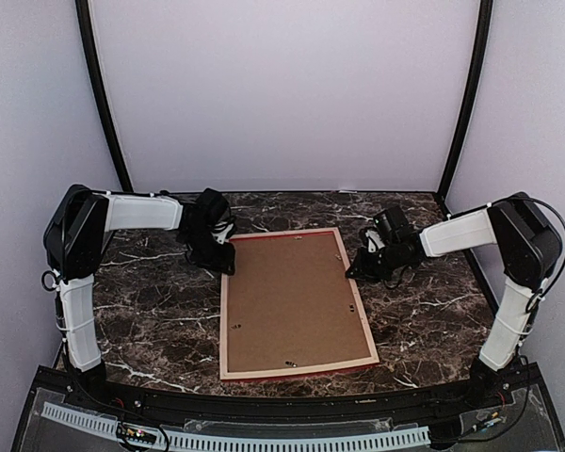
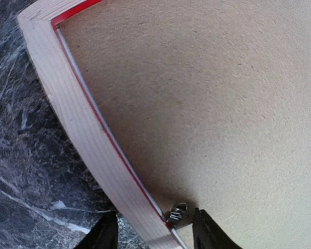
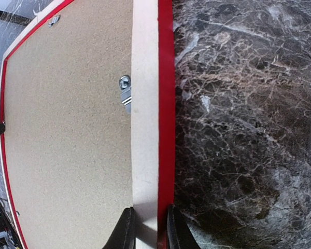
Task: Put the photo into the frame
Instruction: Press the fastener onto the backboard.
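The frame (image 1: 297,366) is lying face down on the marble table (image 1: 151,311), pale back up, with the brown backing board (image 1: 292,301) sitting inside its rails. My left gripper (image 2: 155,232) is straddling the left rail near the far corner. Its fingers are standing spread, with a sliver of marble showing outside the rail and a metal turn clip (image 2: 177,211) sitting just inside the inner finger. My right gripper (image 3: 150,231) is pinching the right rail toward its far end, one finger on the board side and one on the red outer edge. Bare marble is lying open outside both long rails.
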Controlling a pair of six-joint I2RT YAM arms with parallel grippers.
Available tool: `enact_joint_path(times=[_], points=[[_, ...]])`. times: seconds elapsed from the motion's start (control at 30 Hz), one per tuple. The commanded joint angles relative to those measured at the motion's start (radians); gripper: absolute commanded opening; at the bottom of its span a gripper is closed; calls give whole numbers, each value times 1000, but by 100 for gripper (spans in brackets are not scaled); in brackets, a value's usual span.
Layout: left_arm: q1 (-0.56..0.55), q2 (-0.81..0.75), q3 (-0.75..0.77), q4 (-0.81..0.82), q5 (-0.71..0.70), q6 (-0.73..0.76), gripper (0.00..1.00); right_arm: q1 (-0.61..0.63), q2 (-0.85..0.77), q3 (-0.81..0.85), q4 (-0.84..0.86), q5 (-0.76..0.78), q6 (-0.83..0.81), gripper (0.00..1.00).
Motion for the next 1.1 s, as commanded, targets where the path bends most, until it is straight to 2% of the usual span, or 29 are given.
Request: enact_joint_path(times=[0.0,0.1,0.13,0.27,0.43,0.67,0.87,1.07], points=[[0,-80,-19,12,8,0,61,-15,39,-67,-152,64,27,0],[-1,-131,-34,3,8,-8,74,-14,37,-77,-135,64,30,0],[-1,-140,-47,-4,14,-12,81,-14,38,-79,-128,63,31,0],[-1,-205,-109,-4,58,-37,94,-14,38,-84,-107,58,37,0],[-17,-319,-251,47,160,-90,95,-14,36,-95,-85,57,41,0],[-109,-499,-444,103,172,-182,94,-13,42,-109,-56,60,42,0],[-236,-560,-554,113,86,-230,93,-10,39,-121,-36,63,46,0],[-323,-494,-548,101,-25,-229,93,0,33,-127,-28,61,52,0]])
